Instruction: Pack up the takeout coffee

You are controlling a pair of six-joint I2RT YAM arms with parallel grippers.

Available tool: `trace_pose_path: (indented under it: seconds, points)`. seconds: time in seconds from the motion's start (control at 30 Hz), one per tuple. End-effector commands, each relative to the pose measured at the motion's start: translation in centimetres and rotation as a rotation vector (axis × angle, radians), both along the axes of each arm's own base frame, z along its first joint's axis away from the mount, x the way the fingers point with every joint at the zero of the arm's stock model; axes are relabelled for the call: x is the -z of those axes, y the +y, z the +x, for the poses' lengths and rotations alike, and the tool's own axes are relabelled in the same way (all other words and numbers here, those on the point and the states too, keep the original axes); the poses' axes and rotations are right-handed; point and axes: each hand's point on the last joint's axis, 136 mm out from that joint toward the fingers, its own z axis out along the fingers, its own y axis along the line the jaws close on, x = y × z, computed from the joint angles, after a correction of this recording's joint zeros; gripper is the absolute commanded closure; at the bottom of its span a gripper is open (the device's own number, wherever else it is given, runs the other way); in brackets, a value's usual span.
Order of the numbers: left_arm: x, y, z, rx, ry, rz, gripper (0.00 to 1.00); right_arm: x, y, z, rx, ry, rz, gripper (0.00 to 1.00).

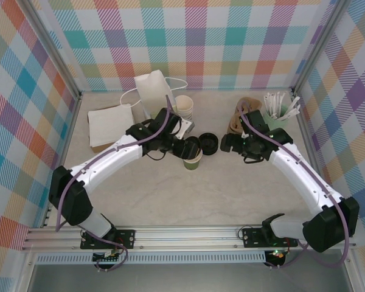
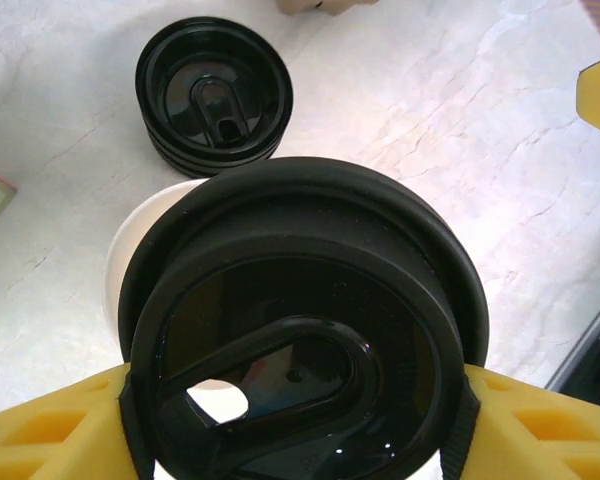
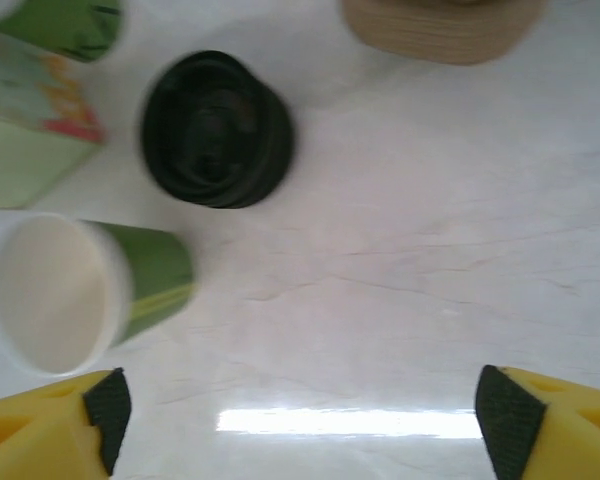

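No lettering can be read, neither on the black lid (image 2: 310, 250) nor, seemingly, on the blurred printed carton (image 3: 25, 125).

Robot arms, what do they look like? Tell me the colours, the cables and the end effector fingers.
The left arm and right arm match: white shells, black joints and a purple cable running along the outside of each. The left end effector and right end effector have yellow fingers tipped with black pads.

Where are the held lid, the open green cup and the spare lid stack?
held lid (image 2: 305, 285), left wrist view, middle of its face.
open green cup (image 3: 155, 275), right wrist view, green side wall.
spare lid stack (image 3: 217, 130), right wrist view, top lid.
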Motion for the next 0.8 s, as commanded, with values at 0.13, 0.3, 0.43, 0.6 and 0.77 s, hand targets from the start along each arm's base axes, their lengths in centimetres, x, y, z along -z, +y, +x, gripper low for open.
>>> trace_pose_path:
  seconds: [0.13, 0.3, 0.43, 0.6, 0.77]
  points:
    - [1.1, 0.0, 0.2, 0.040, -0.007, 0.172, 0.35, 3.6, -3.3, -0.7, -0.027, 0.081, -0.233, 0.00]
    - [2.1, -0.1, 0.9, 0.044, -0.001, 0.243, 0.36, 4.7, -3.6, -0.8, -0.027, 0.100, -0.255, 0.00]
    - [2.7, 0.0, 1.3, 0.044, 0.003, 0.281, 0.36, 5.1, -4.3, -1.1, -0.010, 0.111, -0.287, 0.00]
    - [3.2, 0.0, 1.5, 0.053, 0.010, 0.311, 0.37, 5.5, -5.0, -1.5, 0.001, 0.120, -0.301, 0.00]
    - [3.6, -0.1, 1.5, 0.058, 0.021, 0.323, 0.37, 5.7, -5.2, -1.6, 0.008, 0.124, -0.300, 0.00]
